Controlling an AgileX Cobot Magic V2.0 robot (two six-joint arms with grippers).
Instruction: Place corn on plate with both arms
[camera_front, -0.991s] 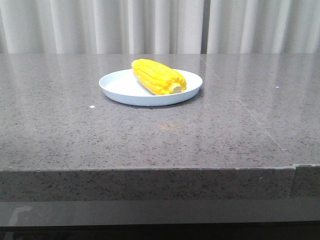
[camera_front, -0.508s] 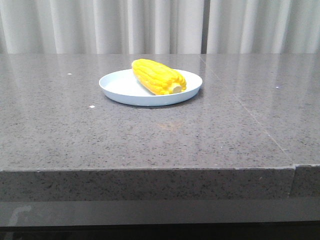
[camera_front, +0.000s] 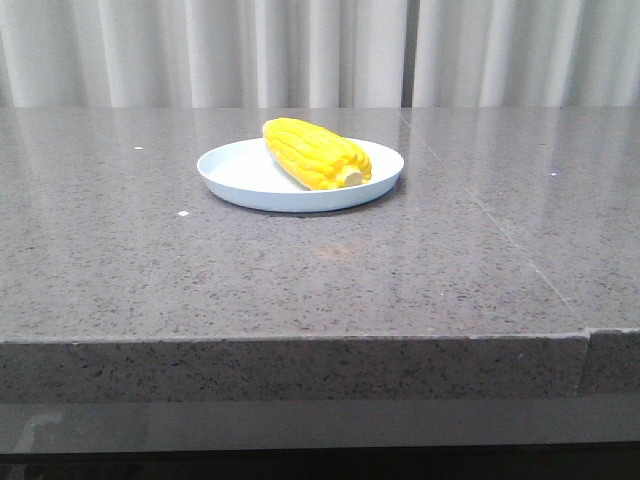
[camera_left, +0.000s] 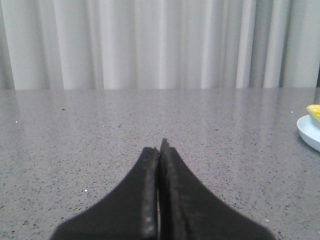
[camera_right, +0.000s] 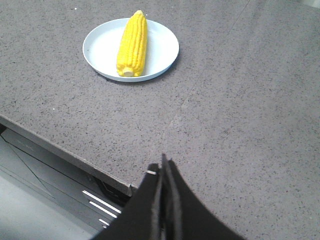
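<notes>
The yellow corn (camera_front: 314, 152) lies on the pale blue-white plate (camera_front: 240, 178) on the grey stone table, stub end toward the front. In the right wrist view the corn (camera_right: 133, 43) lies lengthwise across the plate (camera_right: 100, 47), well away from my right gripper (camera_right: 162, 164), which is shut and empty near the table's front edge. My left gripper (camera_left: 160, 146) is shut and empty over bare table; the plate's rim (camera_left: 309, 134) and a bit of corn (camera_left: 314, 111) show at the edge of that view. Neither gripper shows in the front view.
The grey speckled table (camera_front: 320, 280) has a front edge (camera_front: 300, 340) and a seam (camera_front: 520, 250) running back on the right. White curtains (camera_front: 300, 50) hang behind. Metal framework (camera_right: 95, 197) shows below the table's edge in the right wrist view.
</notes>
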